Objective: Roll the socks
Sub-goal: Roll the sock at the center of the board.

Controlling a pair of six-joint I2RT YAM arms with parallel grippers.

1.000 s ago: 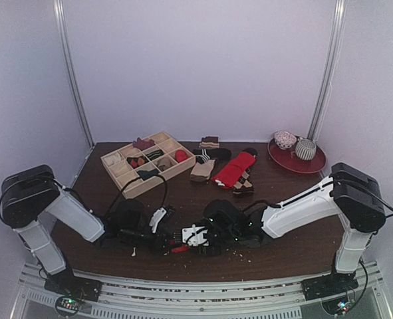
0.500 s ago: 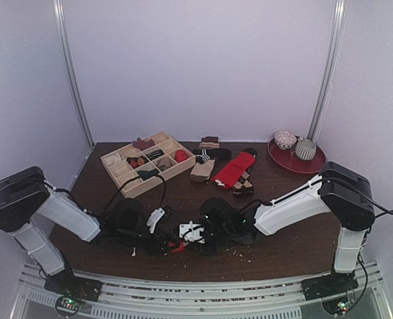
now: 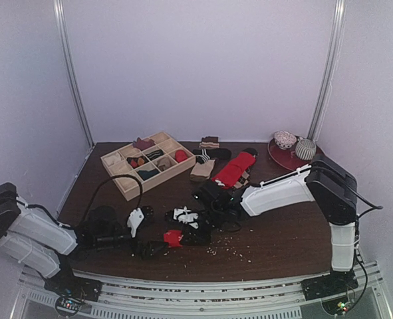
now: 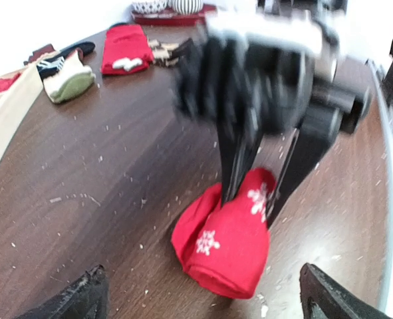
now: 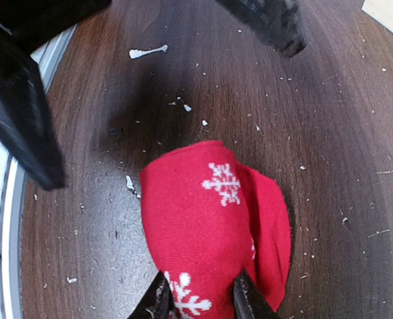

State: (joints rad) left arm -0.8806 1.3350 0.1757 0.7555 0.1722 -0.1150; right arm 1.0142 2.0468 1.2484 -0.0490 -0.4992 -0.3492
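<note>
A rolled red sock with white snowflakes (image 5: pixel 206 219) rests on the dark wood table, near the front middle (image 3: pixel 173 238). My right gripper (image 5: pixel 203 299) is shut on its upper end, one black finger on each side. In the left wrist view the roll (image 4: pixel 226 246) hangs between those fingers (image 4: pixel 233 166). My left gripper (image 4: pixel 206 306) stands wide open just short of the roll and touches nothing. Farther back lie a cream sock with a brown band (image 3: pixel 201 170) and a flat red sock (image 3: pixel 235 169).
A wooden divider tray (image 3: pixel 120 174) holding several small rolls sits at the back left. A red plate (image 3: pixel 314 163) with two bowls is at the back right. A black-and-white striped sock (image 3: pixel 213 154) lies behind the cream one. Pale crumbs dot the table around the roll.
My left gripper has opened, let go of the red roll and drawn back to the left. My right gripper has closed tighter on the roll and shifted it slightly away from the front edge.
</note>
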